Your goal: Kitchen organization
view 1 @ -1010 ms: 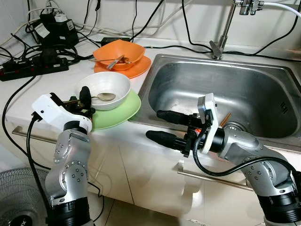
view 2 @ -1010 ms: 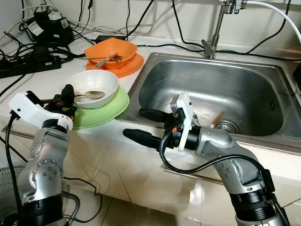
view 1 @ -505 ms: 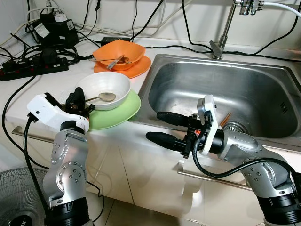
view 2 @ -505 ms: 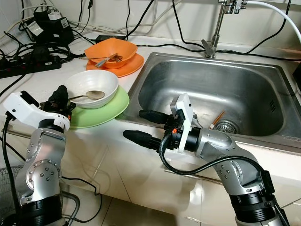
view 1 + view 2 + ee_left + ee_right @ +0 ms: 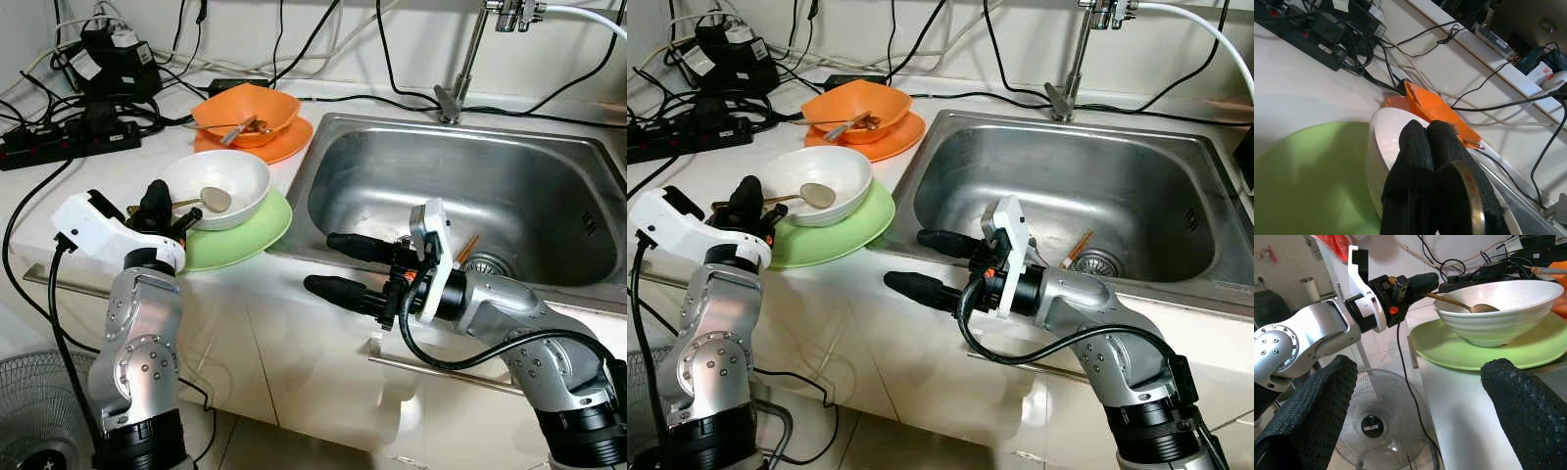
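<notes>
Gripping: left gripper (image 5: pixel 160 203) is pinching the handle of the spoon (image 5: pixel 201 200) at the near rim of the white bowl; in the left wrist view its two black fingers (image 5: pixel 1422 161) are pressing together around the metal handle.
Spoon: lying tilted, its scoop end resting inside the white bowl (image 5: pixel 217 186) and its handle reaching out over the rim toward the left gripper.
White bowl: sitting upright on the green plate (image 5: pixel 245 227), which is lying on the counter (image 5: pixel 118 181) just beside the sink's left edge.
Right gripper: right gripper (image 5: pixel 338 264) is hanging in front of the counter's edge, near the sink's front-left corner, pointing toward the green plate; its two long fingers (image 5: pixel 1308 396) are standing wide apart with nothing between them.
Orange dishes: an orange bowl (image 5: pixel 247 113) is sitting on an orange plate (image 5: pixel 279 144) farther back on the counter, behind the white bowl, with a utensil lying in it.
Sink: the steel sink (image 5: pixel 549 157) is occupying the right side of the counter, with an orange-tipped stick-like item (image 5: pixel 468 247) lying near its drain (image 5: pixel 487 265) and a tap (image 5: pixel 460 83) rising behind it.
Cables: black power strips (image 5: pixel 69 137) and tangled cords are lying along the back left of the counter.
Floor: a floor fan (image 5: pixel 34 411) is standing below the counter at the robot's left.
</notes>
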### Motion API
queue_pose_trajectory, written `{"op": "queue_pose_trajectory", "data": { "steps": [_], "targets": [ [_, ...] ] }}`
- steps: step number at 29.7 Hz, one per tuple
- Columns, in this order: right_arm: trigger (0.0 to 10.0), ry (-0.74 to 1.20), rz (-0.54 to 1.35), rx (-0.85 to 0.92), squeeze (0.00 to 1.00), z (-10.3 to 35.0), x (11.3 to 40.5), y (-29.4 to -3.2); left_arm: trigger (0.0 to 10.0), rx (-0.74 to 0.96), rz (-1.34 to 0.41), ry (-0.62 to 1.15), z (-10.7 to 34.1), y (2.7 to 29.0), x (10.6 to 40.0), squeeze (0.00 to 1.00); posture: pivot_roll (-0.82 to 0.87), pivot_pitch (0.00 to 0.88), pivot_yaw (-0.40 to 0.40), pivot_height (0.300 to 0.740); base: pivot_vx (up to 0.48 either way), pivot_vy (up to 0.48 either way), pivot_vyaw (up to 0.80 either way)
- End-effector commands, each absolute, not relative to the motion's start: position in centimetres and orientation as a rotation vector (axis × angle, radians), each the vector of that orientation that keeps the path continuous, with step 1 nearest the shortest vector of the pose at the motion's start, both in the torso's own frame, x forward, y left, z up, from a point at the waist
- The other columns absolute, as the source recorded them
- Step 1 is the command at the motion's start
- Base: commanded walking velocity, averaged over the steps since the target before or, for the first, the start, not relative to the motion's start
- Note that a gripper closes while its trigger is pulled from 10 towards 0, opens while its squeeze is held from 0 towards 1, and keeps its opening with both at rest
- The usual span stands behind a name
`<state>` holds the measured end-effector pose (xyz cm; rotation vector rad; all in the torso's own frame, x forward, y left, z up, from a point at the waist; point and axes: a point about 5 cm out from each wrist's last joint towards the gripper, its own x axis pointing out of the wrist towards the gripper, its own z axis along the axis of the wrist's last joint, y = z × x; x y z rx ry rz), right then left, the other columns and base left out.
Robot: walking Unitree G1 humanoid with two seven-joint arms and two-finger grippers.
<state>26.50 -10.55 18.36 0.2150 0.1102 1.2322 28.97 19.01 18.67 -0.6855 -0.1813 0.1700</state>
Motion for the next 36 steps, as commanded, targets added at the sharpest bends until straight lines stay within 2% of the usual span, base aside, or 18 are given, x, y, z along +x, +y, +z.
{"op": "queue_pose_trajectory", "data": {
  "steps": [1,11,18,23,26,29,31,36],
  "targets": [
    [10.0,0.103,1.251,0.213,0.0,18.5,26.4,-10.4,0.0,-0.69,0.183,-0.161,18.4,19.2,29.1,0.0,-0.06,0.007,0.076,0.74,0.0,0.0,0.0],
    [10.0,0.094,1.243,0.22,0.0,18.7,26.6,-10.4,0.0,-0.722,0.136,-0.233,19.6,19.1,29.0,0.0,-0.06,0.005,0.073,0.74,0.0,0.0,0.0],
    [10.0,0.082,1.215,0.241,0.0,18.9,27.0,-10.6,0.0,-0.795,-0.035,-0.287,21.7,17.4,29.1,0.0,-0.06,0.002,0.073,0.74,0.0,0.0,0.0],
    [10.0,0.079,1.208,0.242,0.0,18.9,27.1,-10.6,0.0,-0.808,-0.09,-0.291,22.2,16.7,29.1,0.0,-0.06,0.001,0.074,0.74,0.0,0.0,0.0],
    [10.0,0.075,1.188,0.242,0.0,18.9,27.4,-10.6,0.0,-0.876,-0.164,-0.284,22.5,16.0,29.0,0.0,-0.06,0.004,0.073,0.74,0.0,0.0,0.0],
    [10.0,0.058,1.09,0.279,0.0,19.1,28.5,-10.8,0.0,-0.996,-0.28,-0.277,22.7,15.1,28.8,0.0,-0.06,0.006,0.073,0.74,0.0,0.0,0.0],
    [10.0,0.055,0.995,0.351,0.0,19.5,29.8,-11.4,0.0,-1.048,-0.339,-0.279,22.8,14.5,28.5,0.0,-0.06,0.006,0.072,0.74,0.0,0.0,0.0],
    [10.0,0.05,0.919,0.5,0.0,20.1,31.0,-11.9,0.0,-1.152,-0.429,-0.231,22.4,13.3,28.1,0.0,-0.06,0.008,0.071,0.74,0.0,0.0,0.0]
  ]
}}
